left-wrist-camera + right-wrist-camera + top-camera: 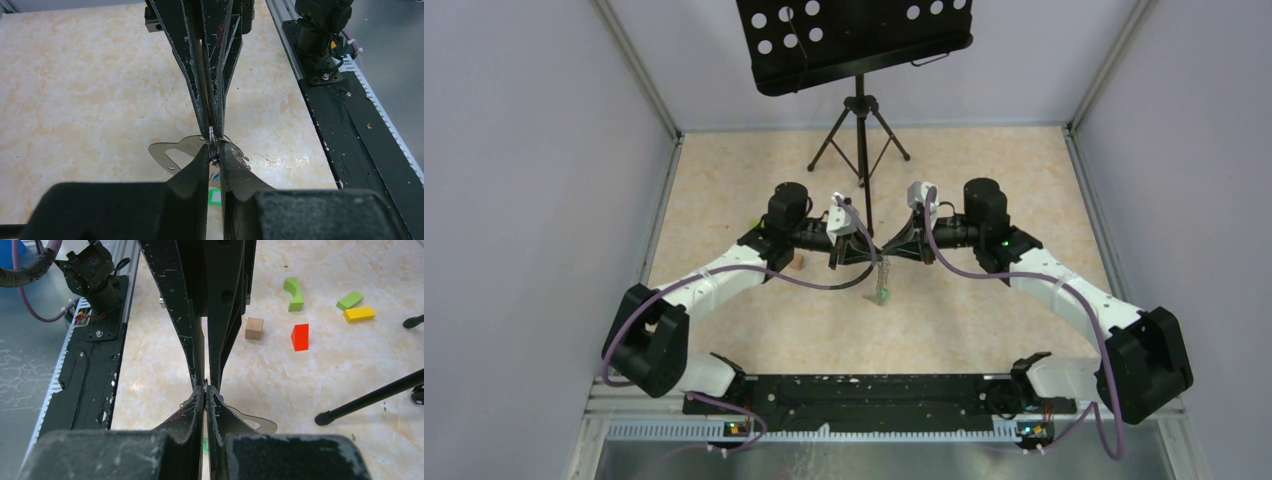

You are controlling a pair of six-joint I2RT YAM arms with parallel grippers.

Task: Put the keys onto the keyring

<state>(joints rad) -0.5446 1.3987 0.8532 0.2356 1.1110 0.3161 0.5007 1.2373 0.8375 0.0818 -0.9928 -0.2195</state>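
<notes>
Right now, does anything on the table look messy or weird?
Nothing looks spilled or broken. The odd part is the loose toy blocks scattered on the table: a curved green block, a red block, a yellow block and a wooden cube. They are no part of the job. A black tripod stands there too.

Keyring (pixel 212 136): thin metal ring, upright, edge-on, raised in air, nipped at tips of right gripper (pixel 206 391). Fingertips of left gripper (pixel 214 150) close on both sides; grip unclear. Flat silver plate (pixel 172 150) with oval cutout jutting level from 1 side of ring, loose wire loops on other. Short chain (pixel 883 270) hanging straight down. Keys (pixel 881 293): dangling below ring. Green tag (pixel 215 196) lowest. Blue tag (pixel 215 161) just above, mostly hidden. Blades too small to make out.
</notes>
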